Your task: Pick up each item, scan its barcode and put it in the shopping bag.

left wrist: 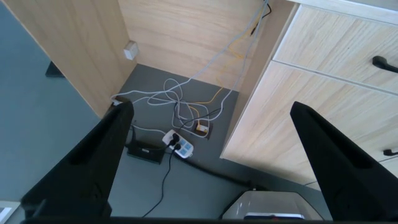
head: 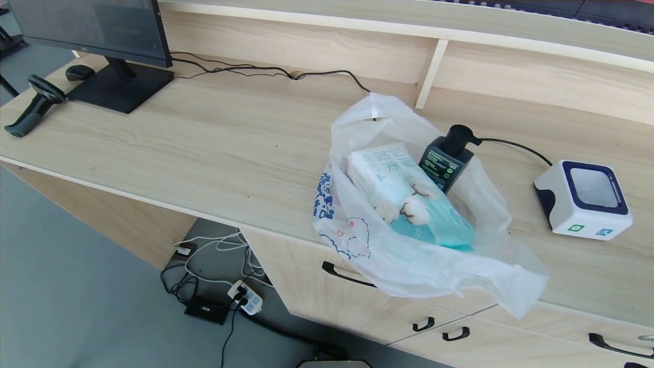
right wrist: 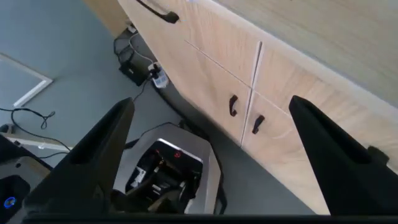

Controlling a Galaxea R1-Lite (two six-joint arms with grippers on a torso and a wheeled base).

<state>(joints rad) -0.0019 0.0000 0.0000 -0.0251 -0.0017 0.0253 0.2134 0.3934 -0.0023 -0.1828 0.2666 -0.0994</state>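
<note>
I'm seeing soft, even light falling across the desk, with only faint shadows lying under the monitor. The shopping bag is throwing pale glare. At the wrists, the left gripper and right gripper are showing as black silhouettes against brighter floor.

Right gripper (spread wide) before black-handled cabinet doors

Chars on tissue pack, bag, bottle

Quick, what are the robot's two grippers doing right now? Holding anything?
Left gripper: open, holding nothing.
Right gripper: open, holding nothing.
</note>
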